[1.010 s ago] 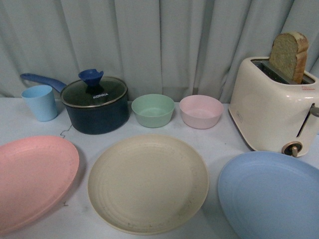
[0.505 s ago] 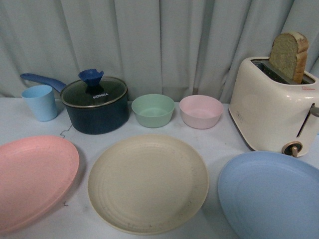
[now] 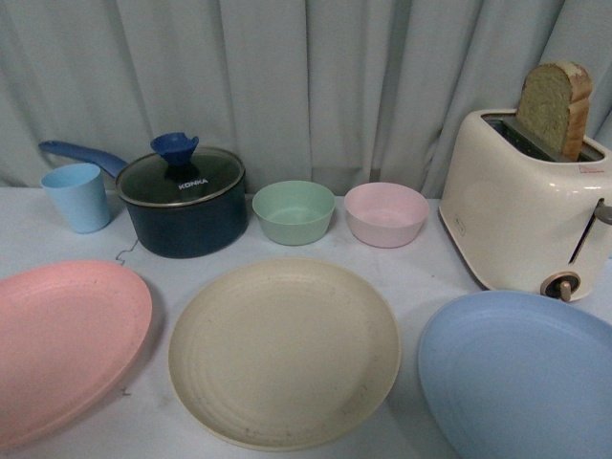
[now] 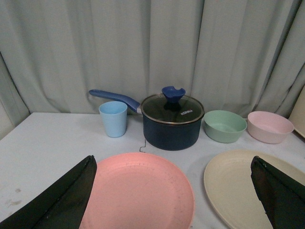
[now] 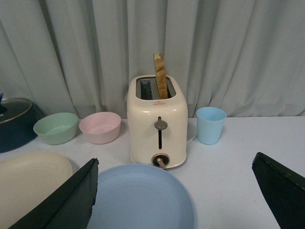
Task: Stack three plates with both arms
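Three plates lie side by side on the white table: the pink plate [image 3: 59,346] at the left, the cream plate [image 3: 284,350] in the middle, the light blue plate [image 3: 524,378] at the right. None touches another. Neither arm shows in the front view. My left gripper [image 4: 174,191] is open and empty, held above the pink plate [image 4: 138,193], with the cream plate [image 4: 233,183] beside it. My right gripper [image 5: 176,193] is open and empty, above the light blue plate [image 5: 140,198]; the cream plate's edge [image 5: 28,179] shows at one side.
Behind the plates stand a light blue cup [image 3: 76,196], a dark blue lidded pot [image 3: 184,201], a green bowl [image 3: 294,211], a pink bowl [image 3: 385,213] and a cream toaster [image 3: 521,210] with bread. A second blue cup [image 5: 210,125] stands past the toaster. A curtain hangs behind.
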### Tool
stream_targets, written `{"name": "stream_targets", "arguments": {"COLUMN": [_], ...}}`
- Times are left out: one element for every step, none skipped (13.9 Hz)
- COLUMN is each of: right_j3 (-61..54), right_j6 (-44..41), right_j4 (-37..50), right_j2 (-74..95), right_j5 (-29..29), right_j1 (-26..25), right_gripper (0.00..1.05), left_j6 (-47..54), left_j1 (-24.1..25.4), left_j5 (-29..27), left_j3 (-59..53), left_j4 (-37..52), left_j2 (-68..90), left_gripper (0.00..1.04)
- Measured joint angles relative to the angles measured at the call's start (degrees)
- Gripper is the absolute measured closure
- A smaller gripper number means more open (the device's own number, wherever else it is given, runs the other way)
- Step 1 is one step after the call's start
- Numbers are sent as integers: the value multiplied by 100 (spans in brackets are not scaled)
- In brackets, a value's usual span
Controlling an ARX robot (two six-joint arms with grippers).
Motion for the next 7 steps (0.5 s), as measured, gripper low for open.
{"name": "stream_targets", "arguments": {"right_j3": [0,0,0,0,0,0,0], "right_j6": [0,0,2,0,0,0,0], "right_j4": [0,0,0,0,0,0,0], "right_j2": [0,0,0,0,0,0,0], "right_j5": [0,0,0,0,0,0,0], "right_j1": [0,0,0,0,0,0,0], "right_gripper": [6,6,6,6,6,6,6], "left_j6": [0,0,0,0,0,0,0], "left_j1": [0,0,0,0,0,0,0], "left_j5": [0,0,0,0,0,0,0], "left_j3": [0,0,0,0,0,0,0], "left_j4": [0,0,0,0,0,0,0], "left_j2": [0,0,0,0,0,0,0], "left_gripper": [7,7,7,7,7,7,7]}}
